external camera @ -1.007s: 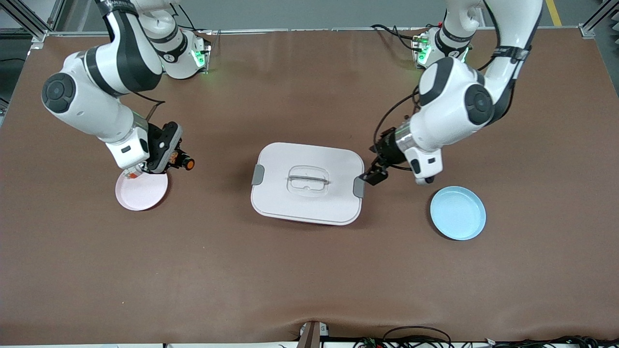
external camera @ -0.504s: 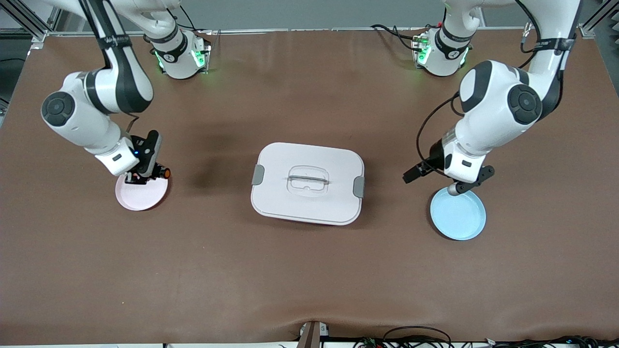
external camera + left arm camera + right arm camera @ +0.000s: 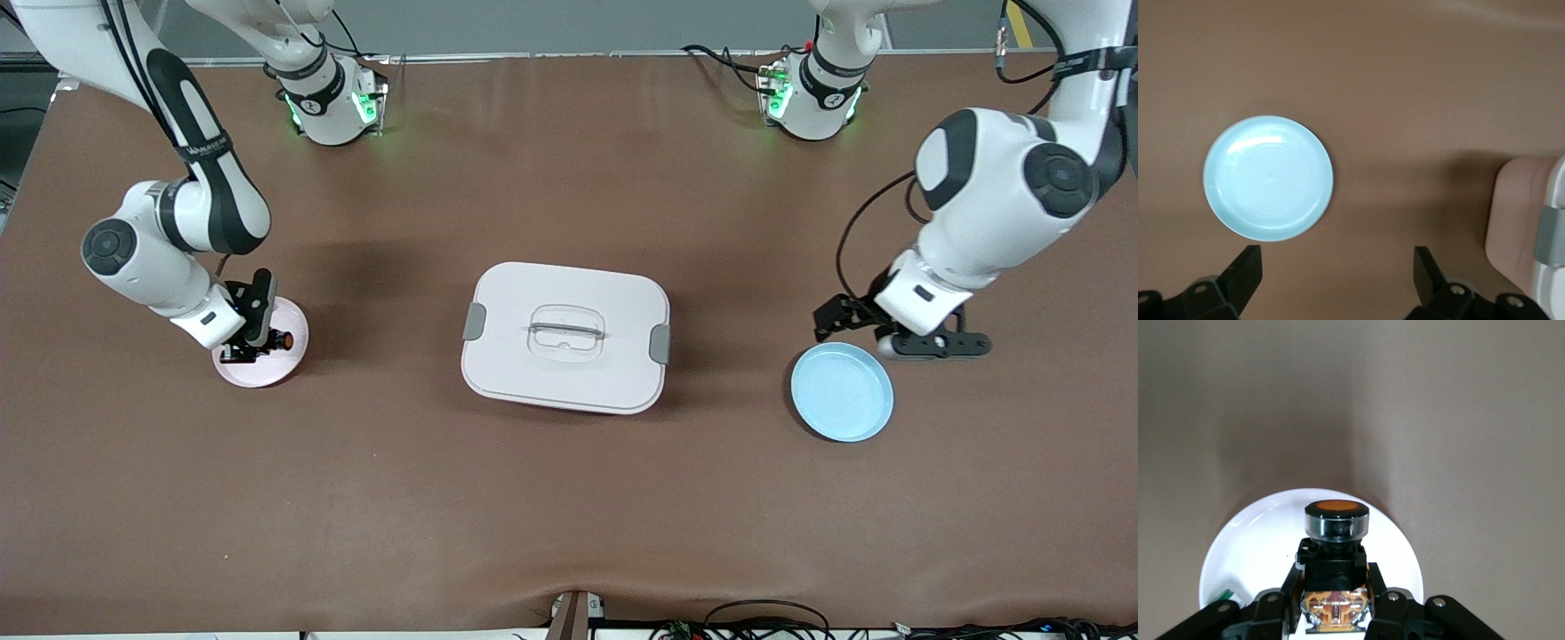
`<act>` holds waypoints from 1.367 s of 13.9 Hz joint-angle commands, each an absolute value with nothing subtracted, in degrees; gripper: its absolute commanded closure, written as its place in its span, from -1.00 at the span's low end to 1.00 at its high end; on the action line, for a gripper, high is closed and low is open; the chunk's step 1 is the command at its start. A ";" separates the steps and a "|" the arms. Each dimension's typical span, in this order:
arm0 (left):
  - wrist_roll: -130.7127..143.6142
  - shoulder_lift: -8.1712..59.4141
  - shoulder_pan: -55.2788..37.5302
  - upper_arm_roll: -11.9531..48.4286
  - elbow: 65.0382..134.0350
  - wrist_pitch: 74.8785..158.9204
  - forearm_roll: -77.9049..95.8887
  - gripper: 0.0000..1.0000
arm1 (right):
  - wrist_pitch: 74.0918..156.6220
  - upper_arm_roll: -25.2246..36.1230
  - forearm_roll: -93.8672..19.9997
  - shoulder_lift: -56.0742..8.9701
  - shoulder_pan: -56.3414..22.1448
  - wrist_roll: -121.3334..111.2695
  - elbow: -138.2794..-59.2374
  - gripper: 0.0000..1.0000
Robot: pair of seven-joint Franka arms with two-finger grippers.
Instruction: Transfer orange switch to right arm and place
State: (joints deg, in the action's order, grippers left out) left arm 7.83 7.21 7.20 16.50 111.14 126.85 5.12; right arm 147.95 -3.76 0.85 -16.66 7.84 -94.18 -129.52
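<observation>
Orange switch (image 3: 1336, 570) already sits clamped in our right hand (image 3: 253, 342), low over the pink plate (image 3: 289, 360) at nine o'clock; lowering and release remain; our left hand (image 3: 1338, 277) moves empty, spread wide, beside the blue plate (image 3: 842, 393).

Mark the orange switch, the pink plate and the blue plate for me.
orange switch (image 3: 1336, 520): right wrist view, on the side of its round button end.
pink plate (image 3: 293, 335): front view, on the bare rim beside the switch.
blue plate (image 3: 841, 393): front view, on its bare middle.
</observation>
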 commanded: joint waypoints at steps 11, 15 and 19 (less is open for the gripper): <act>6.59 6.59 13.62 16.96 92.38 109.70 2.11 -1.00 | 148.45 -3.52 4.39 -18.98 10.81 -90.98 -128.93 1.00; 6.59 6.24 13.89 16.96 90.00 106.96 2.11 -1.00 | 148.01 -3.43 12.46 -18.90 10.72 -80.89 -129.20 1.00; 6.77 6.33 13.62 16.96 89.91 106.88 2.02 -1.00 | 148.45 -3.51 14.85 -19.59 11.25 -80.33 -129.46 1.00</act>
State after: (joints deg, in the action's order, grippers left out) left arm 6.73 6.83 13.43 16.57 90.27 108.03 3.37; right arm 148.30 -2.94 12.75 -18.81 10.04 -81.44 -129.63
